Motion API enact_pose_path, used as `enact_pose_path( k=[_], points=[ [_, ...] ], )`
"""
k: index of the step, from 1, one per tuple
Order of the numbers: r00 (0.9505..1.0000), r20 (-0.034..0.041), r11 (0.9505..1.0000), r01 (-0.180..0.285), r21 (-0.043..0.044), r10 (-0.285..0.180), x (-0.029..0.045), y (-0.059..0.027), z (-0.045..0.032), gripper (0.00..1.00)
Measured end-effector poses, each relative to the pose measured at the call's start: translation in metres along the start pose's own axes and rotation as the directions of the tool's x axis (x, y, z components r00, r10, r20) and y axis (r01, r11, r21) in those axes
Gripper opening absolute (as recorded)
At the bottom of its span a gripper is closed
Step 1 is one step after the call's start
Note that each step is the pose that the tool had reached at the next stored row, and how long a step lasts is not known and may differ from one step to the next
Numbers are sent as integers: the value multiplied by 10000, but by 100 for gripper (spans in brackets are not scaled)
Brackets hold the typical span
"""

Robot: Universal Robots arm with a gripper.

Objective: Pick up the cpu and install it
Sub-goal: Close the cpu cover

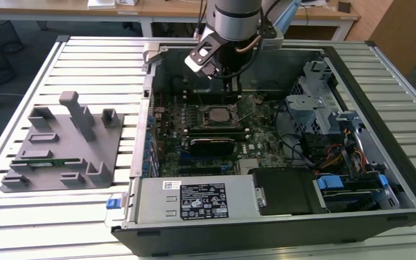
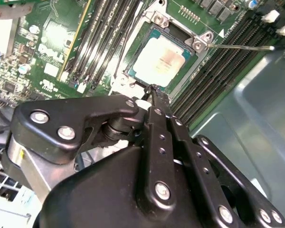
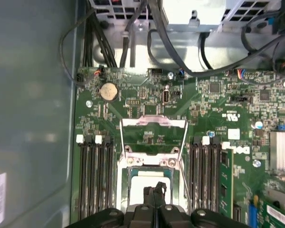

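Observation:
The cpu (image 2: 162, 61), a pale square chip with a silvery top, lies flat inside the black-framed socket (image 1: 218, 114) on the green motherboard. In the first wrist view the cpu (image 3: 147, 179) sits just beyond my fingertips, with the socket's metal load plate (image 3: 154, 122) swung open behind it. My gripper (image 2: 152, 90) hangs right above the socket's edge, its two black fingers pressed together with nothing between them. The exterior view has the gripper (image 1: 229, 92) low inside the open computer case. A thin metal lever (image 2: 242, 46) sticks out beside the socket.
Black memory slots (image 3: 97, 175) flank the socket on both sides. Cables (image 3: 180, 52) and a drive cage (image 1: 316, 108) crowd the case. A grey fixture (image 1: 63, 146) holding a green memory stick (image 1: 45, 161) stands on the slatted table at the exterior view's left.

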State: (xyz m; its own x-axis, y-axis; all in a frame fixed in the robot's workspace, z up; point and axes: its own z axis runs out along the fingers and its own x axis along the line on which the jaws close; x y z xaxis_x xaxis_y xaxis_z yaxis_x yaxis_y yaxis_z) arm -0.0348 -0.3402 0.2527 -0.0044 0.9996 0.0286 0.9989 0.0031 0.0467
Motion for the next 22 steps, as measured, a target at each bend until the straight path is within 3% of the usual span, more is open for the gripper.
enact_pose_path(
  k=[3, 9, 13, 16, 22],
  points=[
    [10000, 1, 10000, 0, 1, 0, 2, 3, -64, 11],
    [10000, 6, 10000, 1, 1, -1, -3, 3, -65, 11],
    [10000, 5, 10000, 1, 8, -1, -46, 4, -65, 11],
    [10000, -3, 9999, -3, 111, 3, -62, 60, -62, 11],
    [10000, -3, 9993, -11, 386, 11, -65, 290, -52, 11]
  ],
)
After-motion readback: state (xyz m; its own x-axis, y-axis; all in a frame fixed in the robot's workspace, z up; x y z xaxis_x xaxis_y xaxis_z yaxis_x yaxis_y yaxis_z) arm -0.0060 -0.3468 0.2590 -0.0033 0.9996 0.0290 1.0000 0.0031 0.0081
